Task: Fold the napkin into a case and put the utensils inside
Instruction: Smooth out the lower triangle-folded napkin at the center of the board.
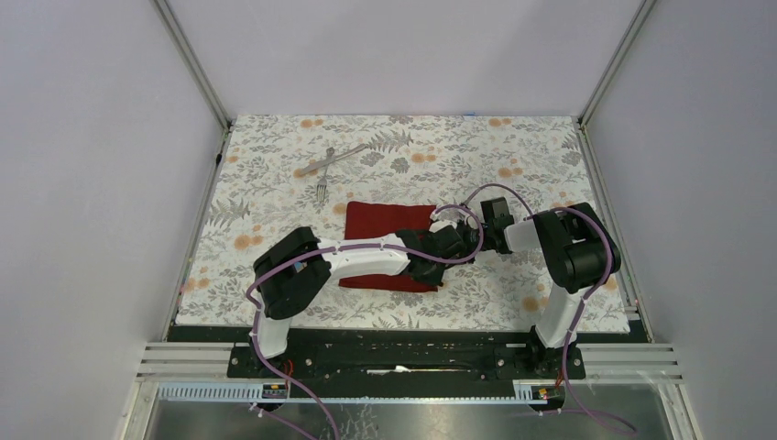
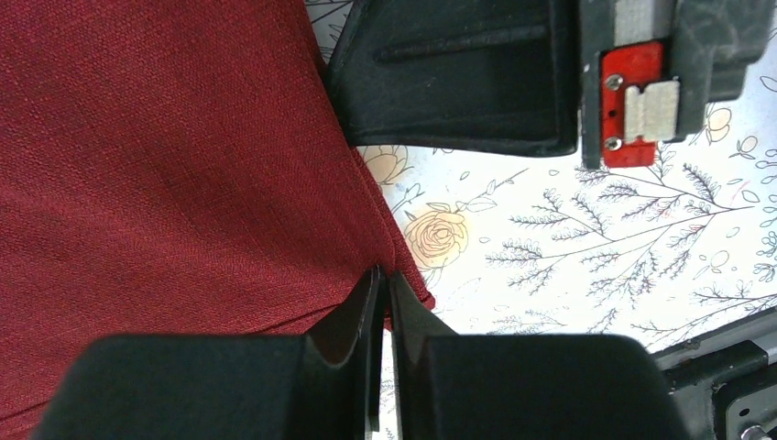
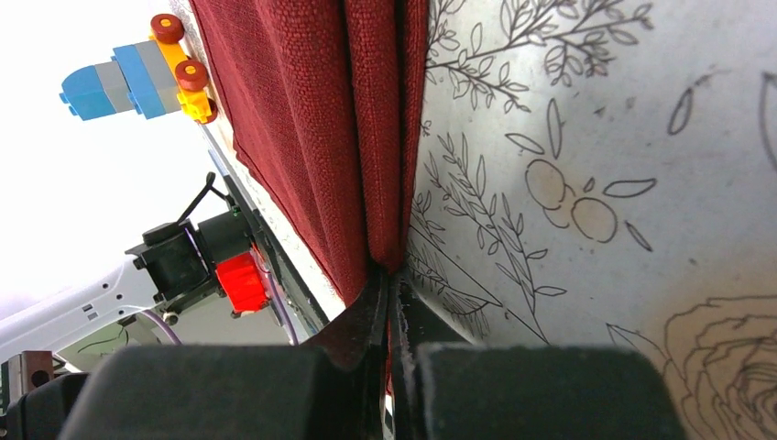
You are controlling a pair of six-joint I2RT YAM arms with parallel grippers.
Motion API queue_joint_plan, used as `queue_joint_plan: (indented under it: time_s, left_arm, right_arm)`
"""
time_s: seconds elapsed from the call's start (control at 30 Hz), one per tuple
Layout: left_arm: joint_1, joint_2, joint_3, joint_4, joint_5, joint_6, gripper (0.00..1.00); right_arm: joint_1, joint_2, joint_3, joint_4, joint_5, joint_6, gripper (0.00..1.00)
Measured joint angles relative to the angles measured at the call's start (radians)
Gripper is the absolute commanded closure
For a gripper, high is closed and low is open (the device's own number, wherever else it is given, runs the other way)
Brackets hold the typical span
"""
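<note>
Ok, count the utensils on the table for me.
2. The fork lies past the napkin's far-left corner; a second silver piece lies slanted across its handle. The arms may hide more.

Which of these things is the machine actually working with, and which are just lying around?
In the job: napkin, pinched at its edge by the left hand and right hand.
Just lying about: fork; second silver utensil; toy blocks; flowered tablecloth.
</note>
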Motion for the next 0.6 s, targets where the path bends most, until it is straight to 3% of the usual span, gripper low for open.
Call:
queue_joint_plan:
  time_s: [0.17, 0.23, 0.47, 0.6]
  left_arm:
    - [-0.001, -0.001, 0.0, 0.0, 0.008, -0.009, 0.63]
    - [-0.004, -0.01, 0.0, -0.004, 0.009, -0.011, 0.57]
    - [0.026, -0.23, -0.074, -0.014, 0.018, -0.013, 0.59]
    - [0.178, -0.416, -0.214, 0.023, 0.045, -0.013, 0.6]
  right_arm:
    - [0.0, 0.003, 0.0, 0.004, -0.003, 0.0, 0.98]
    - [0.0, 0.003, 0.0, 0.004, -0.003, 0.0, 0.85]
    - [0.001, -0.04, 0.001, -0.053, 0.019, -0.014, 0.59]
    - [0.001, -0.122, -0.008, -0.142, 0.085, -0.056, 0.49]
